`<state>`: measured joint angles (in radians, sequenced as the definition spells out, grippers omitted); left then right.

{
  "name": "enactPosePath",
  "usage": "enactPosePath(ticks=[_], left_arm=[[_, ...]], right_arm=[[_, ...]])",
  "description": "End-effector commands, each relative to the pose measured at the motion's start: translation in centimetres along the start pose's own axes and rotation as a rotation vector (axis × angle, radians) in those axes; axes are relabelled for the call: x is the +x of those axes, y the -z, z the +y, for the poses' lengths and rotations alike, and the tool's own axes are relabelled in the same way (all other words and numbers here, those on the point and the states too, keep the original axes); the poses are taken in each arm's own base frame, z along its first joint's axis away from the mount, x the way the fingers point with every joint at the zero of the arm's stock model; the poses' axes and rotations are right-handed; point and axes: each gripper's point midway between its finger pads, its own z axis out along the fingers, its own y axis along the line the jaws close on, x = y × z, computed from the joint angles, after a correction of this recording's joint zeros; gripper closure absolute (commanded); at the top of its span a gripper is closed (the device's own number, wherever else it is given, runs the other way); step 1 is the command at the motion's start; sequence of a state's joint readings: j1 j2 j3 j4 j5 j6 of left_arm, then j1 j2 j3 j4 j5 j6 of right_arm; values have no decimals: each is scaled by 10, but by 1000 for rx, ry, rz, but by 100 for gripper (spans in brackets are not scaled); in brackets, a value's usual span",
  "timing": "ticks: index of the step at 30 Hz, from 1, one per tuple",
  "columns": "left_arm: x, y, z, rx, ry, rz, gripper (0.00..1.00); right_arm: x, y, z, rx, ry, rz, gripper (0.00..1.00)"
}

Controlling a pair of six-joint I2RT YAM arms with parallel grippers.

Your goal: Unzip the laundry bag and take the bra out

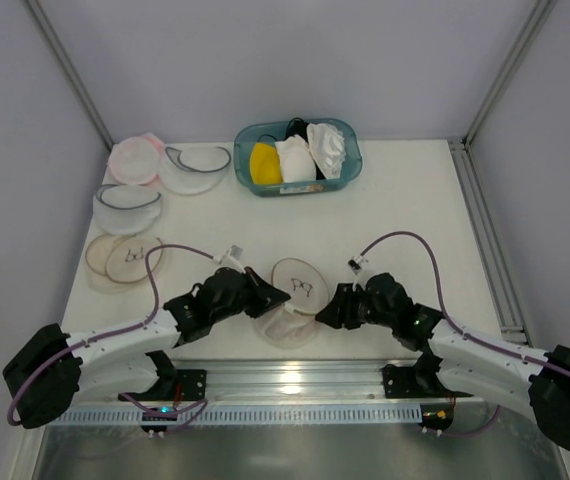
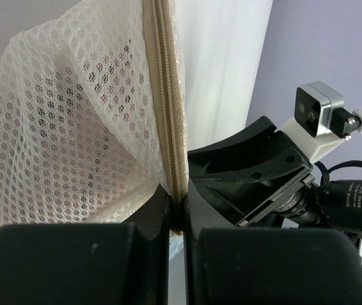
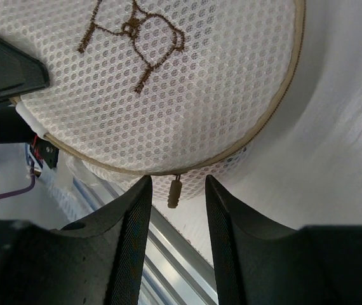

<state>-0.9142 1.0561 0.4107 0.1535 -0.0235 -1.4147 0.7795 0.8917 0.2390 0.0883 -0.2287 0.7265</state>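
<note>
The laundry bag (image 1: 297, 296), white mesh with a tan rim and a brown bra drawing, sits near the table's front between my two grippers. My left gripper (image 2: 180, 219) is shut on the bag's tan zipper band (image 2: 167, 108), at the bag's left side (image 1: 270, 298). My right gripper (image 3: 176, 197) is open at the bag's right side (image 1: 327, 308). The small tan zipper pull (image 3: 174, 191) hangs from the rim (image 3: 168, 170) between its fingers, untouched. The bra is hidden; a faint pinkish tint shows through the mesh (image 2: 73, 159).
A teal basket (image 1: 350, 165) at the back holds a yellow bra (image 1: 264, 163) and white bras (image 1: 310, 152). At the left lie a pink mesh round (image 1: 133, 160), blue-rimmed white rounds (image 1: 197, 168) and a tan-rimmed round (image 1: 125, 260). A metal rail (image 1: 295, 385) runs along the front edge.
</note>
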Motion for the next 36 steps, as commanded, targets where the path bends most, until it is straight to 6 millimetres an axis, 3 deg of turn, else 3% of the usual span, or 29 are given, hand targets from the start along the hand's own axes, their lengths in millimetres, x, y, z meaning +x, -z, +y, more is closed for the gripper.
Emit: enactPosePath(ticks=[1,5,6,7,11,15,17,18,19,21,22,26,32,34,36], left_arm=[[-5,1,-12,50,10,-29,100],[-5,2,-17,66,10,-26,100],[-5,2,-18,68,8,-26,100],[-4,2,-18,67,10,-24,100],[-5,4,-20,77,10,-29,100],[-10,9,-22,81,-2,-51,100],[-13,14,-28,94,-24,-63,100],[-13,15,-23,72,-37,-58,100],[-14,18,-30,79,-51,-59,100],[-15,24,-26,50,-97,-39,100],[-16,27,-36,68,-113,-33,100],[-15,36,-30,14,-185,24,100],[-30,34,-26,-2,-242,16,100],[-42,25,-29,15,-260,-8,100],[-51,16,-45,61,-279,-16,100]], right_arm=[[-17,3,25,-84,13,-59,57],[-12,2,20,-58,17,-55,64],[-10,1,18,-52,17,-47,77],[-9,0,17,-49,16,-41,83],[-5,-4,17,-45,13,-13,96],[-5,-2,12,-11,29,0,96],[-2,4,-3,77,36,18,96],[-8,7,-2,99,48,5,96],[-6,12,-19,189,60,13,96],[-18,20,-21,238,80,-21,96],[-20,26,-35,320,92,-32,96],[-33,38,-49,432,116,-75,96],[-41,45,-49,466,143,-86,96],[-43,46,-41,430,149,-91,96],[-43,47,-36,402,155,-90,96]])
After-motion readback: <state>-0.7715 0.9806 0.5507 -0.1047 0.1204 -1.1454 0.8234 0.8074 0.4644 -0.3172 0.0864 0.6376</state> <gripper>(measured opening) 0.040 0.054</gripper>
